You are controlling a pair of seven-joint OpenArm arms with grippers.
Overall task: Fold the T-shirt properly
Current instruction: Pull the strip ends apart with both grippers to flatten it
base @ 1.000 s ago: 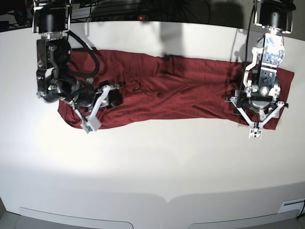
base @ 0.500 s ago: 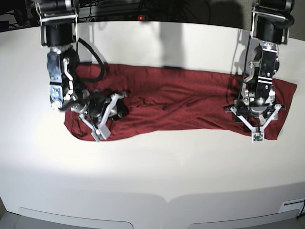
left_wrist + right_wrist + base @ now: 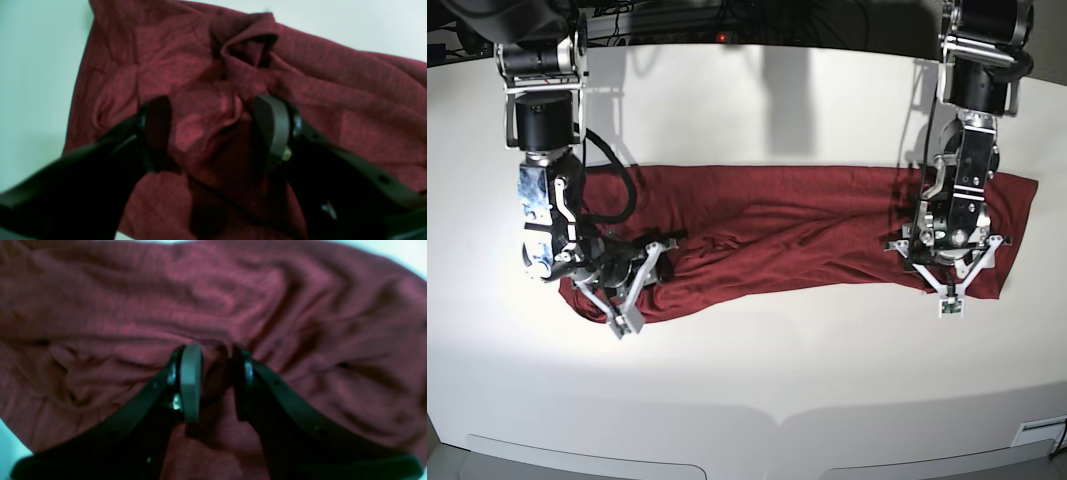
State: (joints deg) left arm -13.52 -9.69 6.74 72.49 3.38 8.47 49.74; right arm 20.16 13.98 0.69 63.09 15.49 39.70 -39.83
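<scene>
You see the dark red, thin, wrinkled knit T-shirt (image 3: 797,230) lying as a long band across the middle of the white table (image 3: 757,380). Your left gripper (image 3: 213,133) stands spread over a raised fold at the right end. Your right gripper (image 3: 213,386) hovers part open over a fabric ridge at the lower left.

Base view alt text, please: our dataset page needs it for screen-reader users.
A dark red shirt lies stretched in a wrinkled band across a white table. Two robot arms reach down over it, the right end effector at the picture's left end and the left end effector near its right end.
</scene>
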